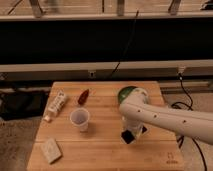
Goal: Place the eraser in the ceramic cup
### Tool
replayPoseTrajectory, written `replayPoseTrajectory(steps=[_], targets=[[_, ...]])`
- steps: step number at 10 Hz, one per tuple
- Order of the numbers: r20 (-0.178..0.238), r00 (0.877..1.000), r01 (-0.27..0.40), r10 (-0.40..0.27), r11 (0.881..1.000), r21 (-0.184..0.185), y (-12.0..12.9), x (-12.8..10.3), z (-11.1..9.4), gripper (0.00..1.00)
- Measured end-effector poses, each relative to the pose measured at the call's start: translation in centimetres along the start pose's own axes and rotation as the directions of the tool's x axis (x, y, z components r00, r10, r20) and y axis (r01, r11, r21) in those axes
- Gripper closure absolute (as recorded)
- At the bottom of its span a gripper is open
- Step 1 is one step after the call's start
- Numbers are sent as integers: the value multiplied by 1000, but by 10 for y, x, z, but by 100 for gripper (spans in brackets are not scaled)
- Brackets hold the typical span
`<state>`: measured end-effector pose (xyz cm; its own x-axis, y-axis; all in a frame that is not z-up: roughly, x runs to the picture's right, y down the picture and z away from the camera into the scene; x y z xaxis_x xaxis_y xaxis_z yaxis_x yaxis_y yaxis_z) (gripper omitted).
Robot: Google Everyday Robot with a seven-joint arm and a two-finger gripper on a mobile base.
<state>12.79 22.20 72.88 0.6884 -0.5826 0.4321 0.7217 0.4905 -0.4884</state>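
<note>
eraser (127,137): none to be seen in the claw (128,134). The black blocks at its tip are its own finger pads, right of centre over the worktop (100,152), toward the front. Can't tell if they touch the wood.

claw: closed down narrow, pointing down. It hangs from the white arm (165,117), which comes in from the right edge and bends down at the wrist.

ceramic cup (80,119): upright, mouth up, left of the claw and well apart from it, roughly mid-worktop. Whitish, no handle.

Rest of the worktop:
- green bowl (125,92) behind the claw at the back, mostly hidden by the wrist, only the left rim shows
- small dark red item (84,96) behind the cup, can't tell what it is
- white tube-like package (56,104) at the left edge, lying diagonally
- pale beige block (51,150) in the front left corner, flat, well apart from the cup

1 black cable (122,55) runs up the dark wall behind the worktop.
</note>
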Motion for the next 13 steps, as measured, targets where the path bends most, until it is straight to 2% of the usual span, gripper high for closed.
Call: replayPoseTrajectory(steps=[5, 7, 13], targets=[[-40, 998, 56, -57, 998, -19, -45, -24, -21, 100], [-54, 996, 74, -75, 997, -27, -54, -28, -27, 100], [-109, 980, 160, -165, 986, -50, -100, -62, -57, 100]])
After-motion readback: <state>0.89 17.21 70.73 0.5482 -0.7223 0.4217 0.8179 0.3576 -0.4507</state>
